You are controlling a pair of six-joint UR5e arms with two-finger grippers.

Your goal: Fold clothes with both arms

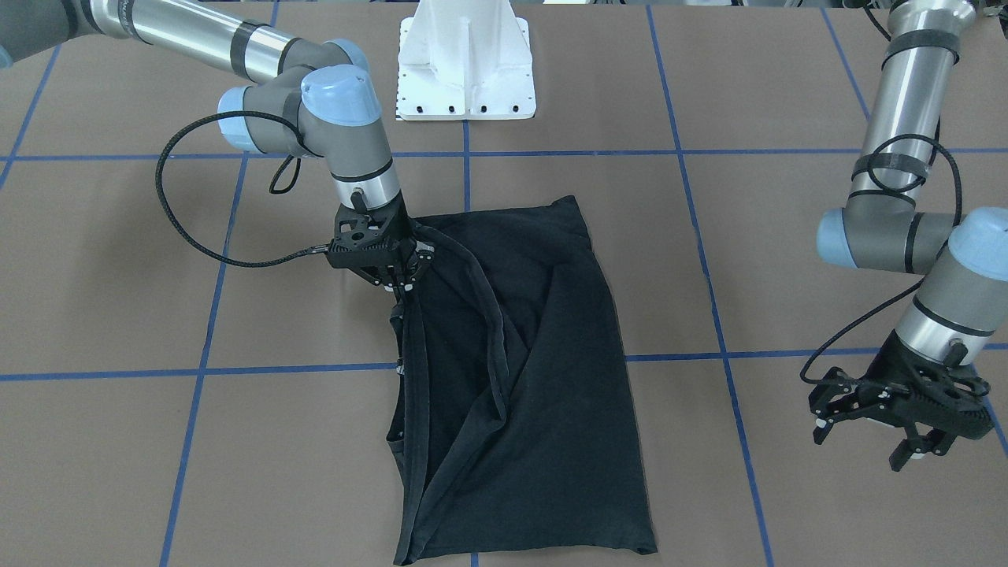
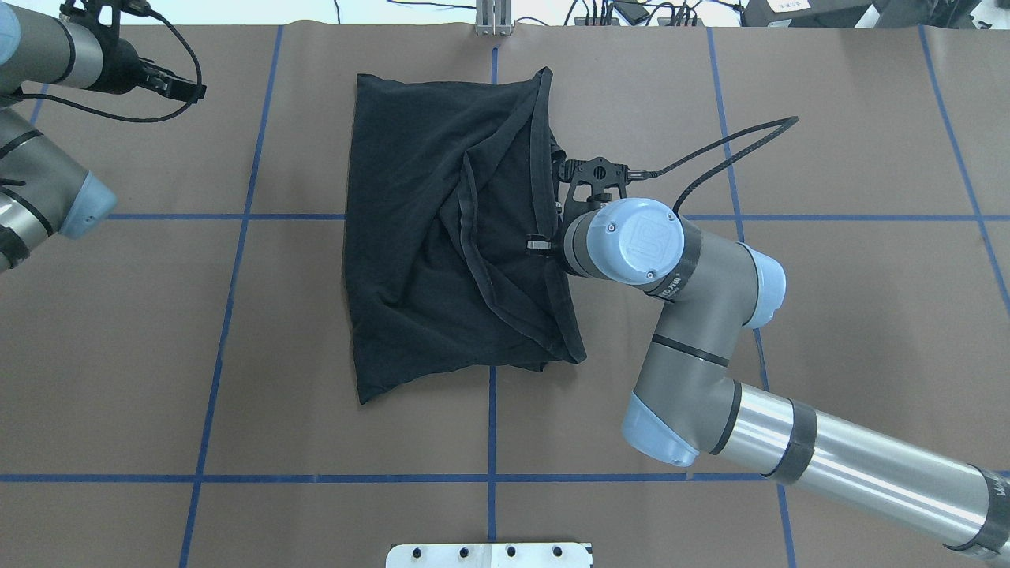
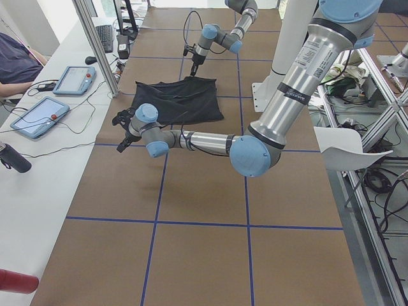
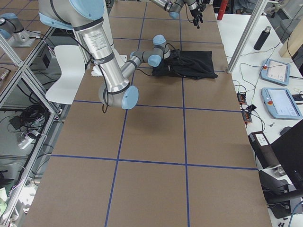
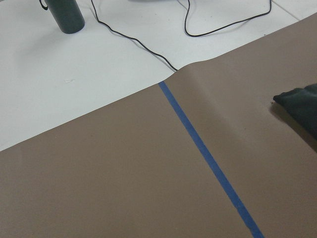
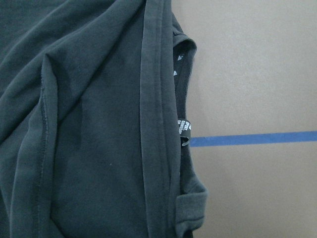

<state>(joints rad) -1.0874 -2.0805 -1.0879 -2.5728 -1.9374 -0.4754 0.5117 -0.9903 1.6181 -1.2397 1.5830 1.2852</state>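
The clothes are one black T-shirt point(image 1: 543, 370), lying folded into a rough rectangle mid-table with its plain side up point(image 2: 418, 237). Its hem forms a raised ridge across the top layer. My right gripper point(image 1: 400, 285) is at the shirt's edge on the robot's right, shut on the hem, and the cloth rises to its tips. In the overhead view the wrist hides those fingers. The right wrist view is filled with the hem and a small white label point(image 6: 184, 130). My left gripper point(image 1: 862, 442) hangs open and empty above bare table, well off the shirt. One shirt corner point(image 5: 299, 101) shows in the left wrist view.
The white pedestal base point(image 1: 466, 71) stands at the robot's side of the table. Blue tape lines point(image 2: 237, 216) cross the brown surface. A white bench holds tablets point(image 3: 38, 118), cables and a dark bottle point(image 5: 67, 15). A person's arm point(image 3: 16, 64) rests there.
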